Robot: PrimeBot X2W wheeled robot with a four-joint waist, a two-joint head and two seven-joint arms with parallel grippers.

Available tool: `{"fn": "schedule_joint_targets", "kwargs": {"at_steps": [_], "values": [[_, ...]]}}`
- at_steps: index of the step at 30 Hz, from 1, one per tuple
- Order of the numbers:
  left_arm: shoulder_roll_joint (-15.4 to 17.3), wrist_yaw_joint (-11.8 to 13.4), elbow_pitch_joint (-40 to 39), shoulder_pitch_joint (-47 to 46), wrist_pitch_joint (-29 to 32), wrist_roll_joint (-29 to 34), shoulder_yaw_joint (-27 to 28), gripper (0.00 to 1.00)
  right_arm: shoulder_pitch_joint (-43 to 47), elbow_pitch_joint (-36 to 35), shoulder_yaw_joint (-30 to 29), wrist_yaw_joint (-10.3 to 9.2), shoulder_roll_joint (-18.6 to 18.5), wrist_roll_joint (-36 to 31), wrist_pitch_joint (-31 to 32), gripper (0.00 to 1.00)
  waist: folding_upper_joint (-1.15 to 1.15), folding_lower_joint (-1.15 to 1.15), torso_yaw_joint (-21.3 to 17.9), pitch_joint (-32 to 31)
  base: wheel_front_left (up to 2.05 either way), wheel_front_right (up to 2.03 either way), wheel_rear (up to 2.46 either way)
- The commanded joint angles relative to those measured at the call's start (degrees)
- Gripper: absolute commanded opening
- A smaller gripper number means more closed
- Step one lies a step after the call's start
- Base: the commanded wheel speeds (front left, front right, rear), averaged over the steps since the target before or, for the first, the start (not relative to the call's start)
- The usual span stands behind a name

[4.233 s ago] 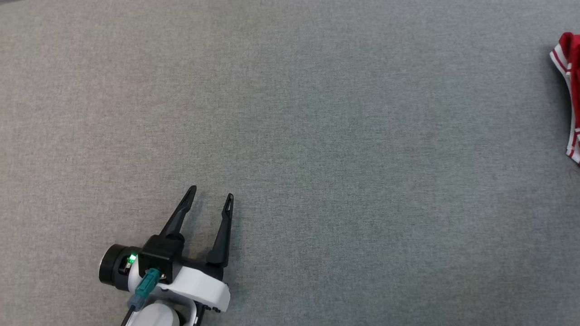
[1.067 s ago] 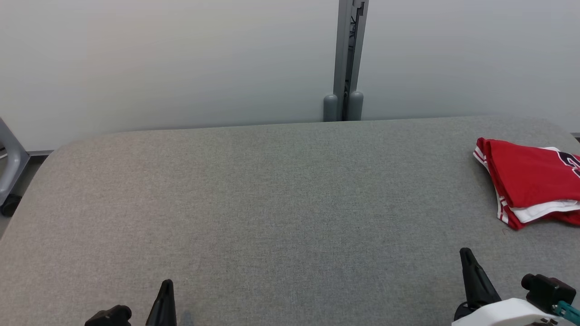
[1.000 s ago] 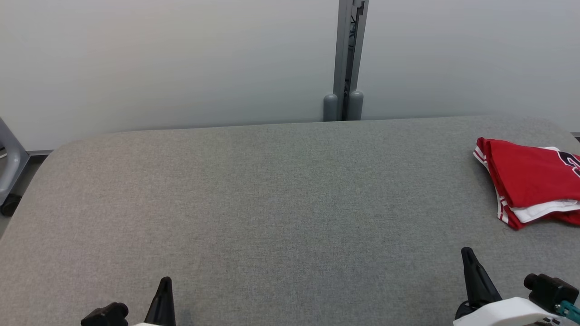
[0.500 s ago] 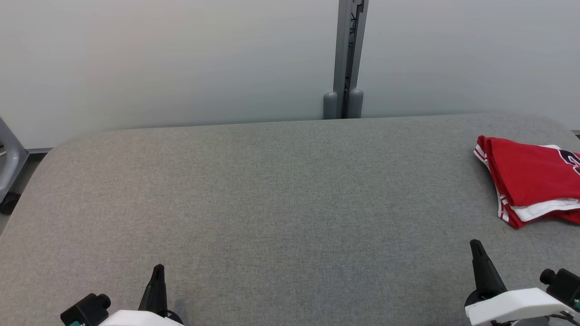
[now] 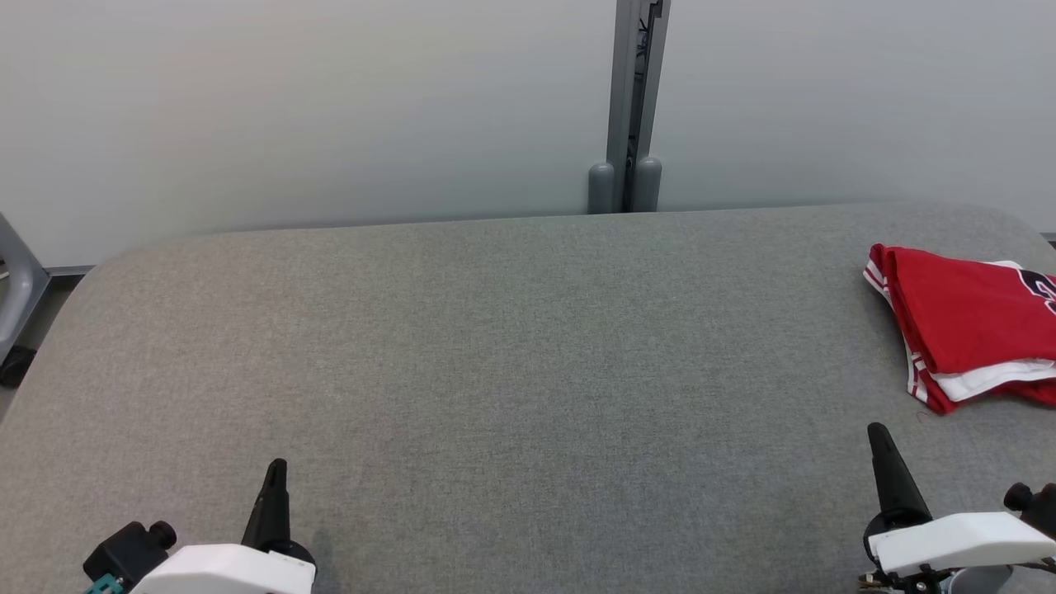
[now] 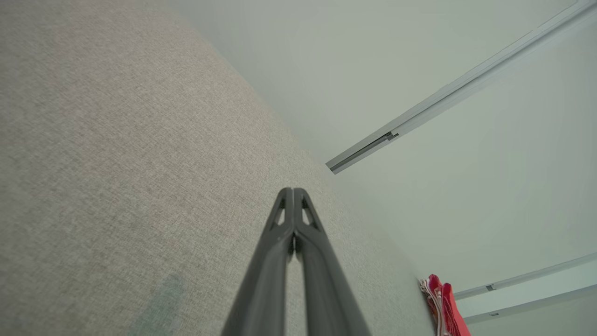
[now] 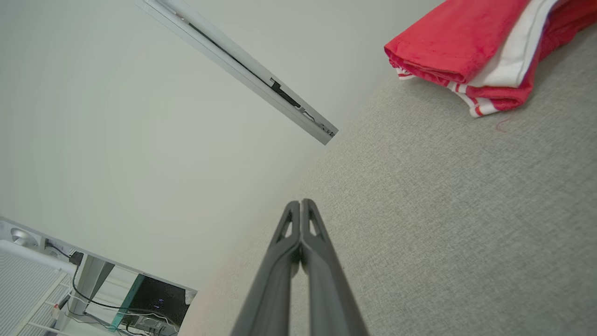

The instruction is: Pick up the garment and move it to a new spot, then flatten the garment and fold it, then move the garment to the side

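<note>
The garment [image 5: 965, 330], red with white striped trim and a dark mark on top, lies folded near the right end of the table [image 5: 495, 346], and the head view's edge cuts off its right part. The table is covered in grey cloth and has rounded far corners. The left gripper [image 5: 275, 472] sits at the lower left of the head view with its two fingers pressed together and nothing between them, pointing towards the far edge, well apart from the garment. The right gripper [image 5: 877, 433] sits at the lower right, likewise closed and empty. Its tip is near the garment's near left corner but apart from it. Neither tip touches the cloth. From the right wrist, the folded layers show as red over white over red, with a striped hem lowest and a short red thread [image 7: 501, 125] on the table just beside it. A pale wall [image 5: 330, 107] stands behind the table, with a grey post [image 5: 631, 99] upright at its far edge.
</note>
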Motion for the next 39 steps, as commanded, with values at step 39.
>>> {"fn": "schedule_joint_targets", "kwargs": {"at_steps": [39], "values": [[-0.1, -5.0, -1.7, -5.1, 6.2, -21.6, 5.9, 0.00, -2.9, -2.7, -3.4, 0.02, -0.8, 22.7, 6.4, 0.00, 0.00, 0.00, -0.1, 1.1, 0.00, 0.00, 0.00]]}}
